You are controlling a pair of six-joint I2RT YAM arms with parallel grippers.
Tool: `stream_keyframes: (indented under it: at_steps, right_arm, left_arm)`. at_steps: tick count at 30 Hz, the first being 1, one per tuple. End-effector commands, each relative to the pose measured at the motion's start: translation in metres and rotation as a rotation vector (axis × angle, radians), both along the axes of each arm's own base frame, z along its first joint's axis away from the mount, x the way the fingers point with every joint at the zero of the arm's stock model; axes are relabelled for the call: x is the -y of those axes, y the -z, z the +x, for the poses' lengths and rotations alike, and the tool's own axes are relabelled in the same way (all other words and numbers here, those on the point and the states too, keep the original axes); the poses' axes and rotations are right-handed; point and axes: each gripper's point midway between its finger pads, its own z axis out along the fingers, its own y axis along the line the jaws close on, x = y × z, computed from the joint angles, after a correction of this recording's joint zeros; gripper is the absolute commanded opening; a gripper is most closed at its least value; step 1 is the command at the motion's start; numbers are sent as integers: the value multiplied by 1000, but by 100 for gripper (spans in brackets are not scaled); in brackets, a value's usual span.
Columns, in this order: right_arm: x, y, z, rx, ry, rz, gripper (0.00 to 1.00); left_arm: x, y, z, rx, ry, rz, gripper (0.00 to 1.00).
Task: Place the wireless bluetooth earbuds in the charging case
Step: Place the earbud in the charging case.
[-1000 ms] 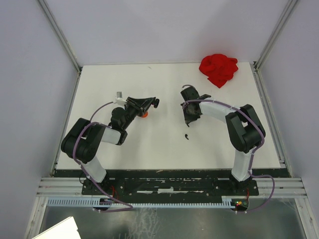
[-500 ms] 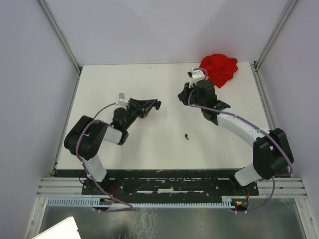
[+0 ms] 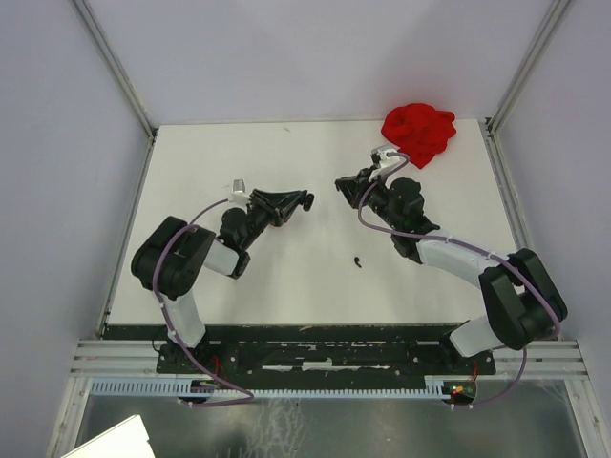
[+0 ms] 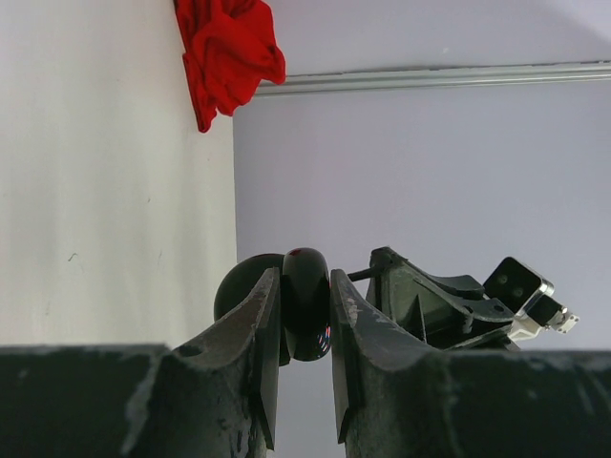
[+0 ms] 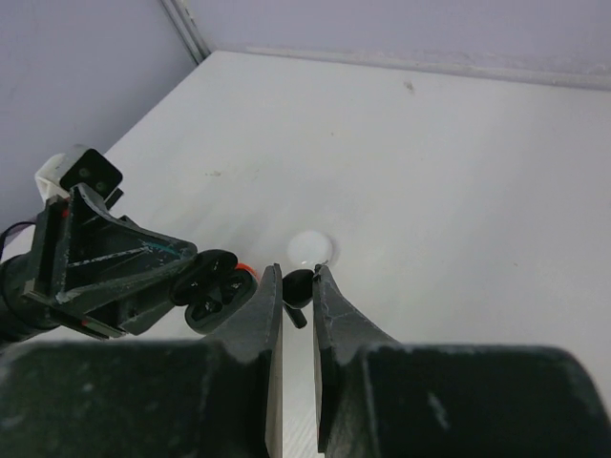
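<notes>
My left gripper (image 3: 302,200) (image 4: 305,275) is shut on the black charging case (image 4: 305,310), held above the table with its lid open. The right wrist view shows the case's two sockets (image 5: 212,289). My right gripper (image 3: 342,185) (image 5: 296,271) is shut on a small black earbud (image 5: 299,286), whose stem pokes down between the fingers. It hovers just right of the case, a short gap apart. Another black earbud (image 3: 357,260) lies on the white table between the arms.
A crumpled red cloth (image 3: 418,132) (image 4: 229,52) lies at the back right corner. A round white disc (image 5: 311,246) rests on the table beyond my right fingertips, and an orange-red edge (image 5: 245,269) peeks from behind the case. Grey walls enclose the table.
My right arm swung out to the back right, then came round so its gripper faces the left one. The left gripper with the case shifted slightly right. The loose earbud has not moved.
</notes>
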Motion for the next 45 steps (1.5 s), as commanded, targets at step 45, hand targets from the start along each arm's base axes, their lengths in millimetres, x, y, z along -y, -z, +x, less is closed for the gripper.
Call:
stream_keyframes:
  at_steps: [45]
  right_arm:
    - [-66,-33,-36,386,-314,171,1]
  left_arm:
    - [14,-42,-4,102,59,-141,3]
